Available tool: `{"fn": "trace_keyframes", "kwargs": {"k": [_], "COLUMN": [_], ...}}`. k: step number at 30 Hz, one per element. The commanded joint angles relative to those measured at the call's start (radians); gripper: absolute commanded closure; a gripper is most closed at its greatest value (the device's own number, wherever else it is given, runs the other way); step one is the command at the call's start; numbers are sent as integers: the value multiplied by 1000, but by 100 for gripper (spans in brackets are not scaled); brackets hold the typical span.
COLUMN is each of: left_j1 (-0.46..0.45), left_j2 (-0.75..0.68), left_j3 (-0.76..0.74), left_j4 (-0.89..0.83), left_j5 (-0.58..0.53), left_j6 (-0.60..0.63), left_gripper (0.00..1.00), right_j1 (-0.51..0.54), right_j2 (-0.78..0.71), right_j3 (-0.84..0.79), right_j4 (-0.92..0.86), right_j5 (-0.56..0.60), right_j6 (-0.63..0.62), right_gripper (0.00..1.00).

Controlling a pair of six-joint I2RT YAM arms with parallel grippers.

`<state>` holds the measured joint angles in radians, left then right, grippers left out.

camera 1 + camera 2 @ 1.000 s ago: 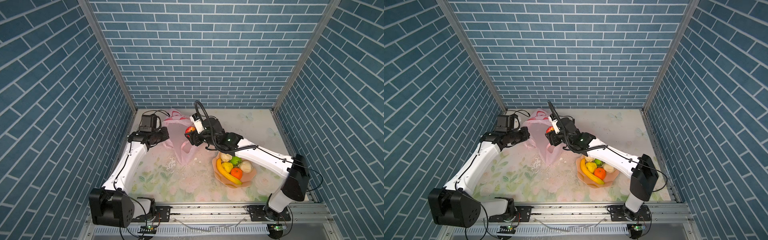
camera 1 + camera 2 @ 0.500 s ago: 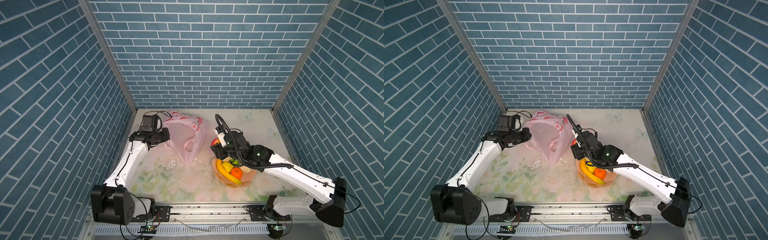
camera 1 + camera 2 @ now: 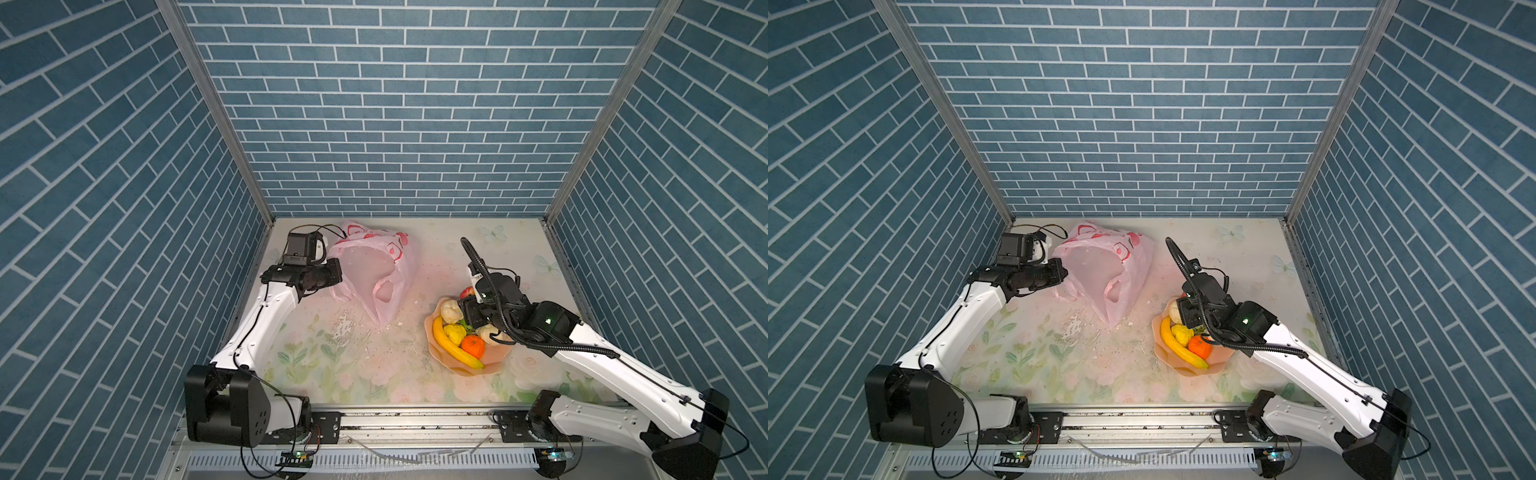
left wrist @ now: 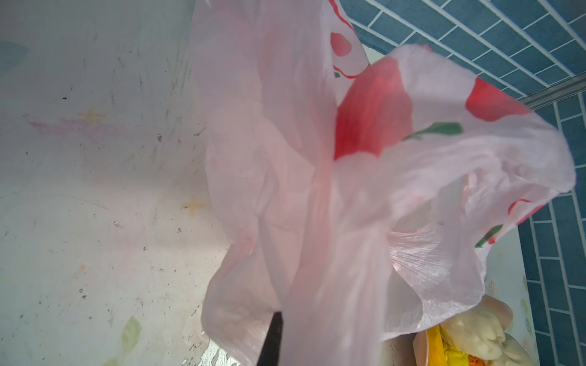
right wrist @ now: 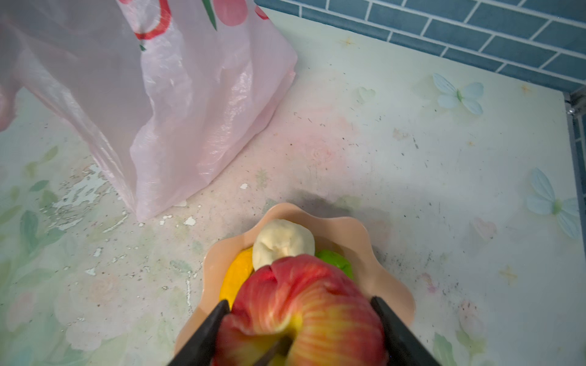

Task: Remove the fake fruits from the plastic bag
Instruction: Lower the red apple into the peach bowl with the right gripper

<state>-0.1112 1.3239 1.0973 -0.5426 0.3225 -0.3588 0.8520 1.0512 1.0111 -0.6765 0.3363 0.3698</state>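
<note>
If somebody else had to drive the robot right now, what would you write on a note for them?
Left gripper: shut on the plastic bag, holding its edge up.
Right gripper: shut on the red apple, over the peach bowl.
In the bowl: banana, tangerine, wrinkly yellow fruit, green fruit, two cream lumps.
Done: six fruits are out, and the bag looks empty.
To do: set the apple in the bowl and let go of the bag.
</note>
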Motion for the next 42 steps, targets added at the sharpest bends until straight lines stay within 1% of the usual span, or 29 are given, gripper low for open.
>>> {"fn": "trace_keyframes", "kwargs": {"k": [1, 4, 16, 25, 33, 42], "left_j1": [4, 4, 4, 4, 4, 4], "left_j2": [-25, -30, -18, -24, -16, -17], "left_j3": [-11, -11, -11, -9, -10, -10], "left_j4": [15, 14, 15, 10, 10, 7], "left_j5": [12, 11, 29, 23, 26, 26], "left_j6": [14, 14, 11, 18, 18, 19], "left_gripper": [90, 90, 90, 90, 90, 90], "right_j1": [-37, -77, -247, -341, -388, -416], "right_j2": [-13, -6, 81, 143, 182, 218], "right_j3": [-35, -42, -84, -140, -169, -184], "right_j4": [-24, -21, 38, 100, 142, 165], "right_j5": [-3, -14, -137, -200, -231, -237], "right_j6": [26, 24, 26, 23, 19, 11], "right_gripper": [58, 57, 57, 56, 54, 53]}}
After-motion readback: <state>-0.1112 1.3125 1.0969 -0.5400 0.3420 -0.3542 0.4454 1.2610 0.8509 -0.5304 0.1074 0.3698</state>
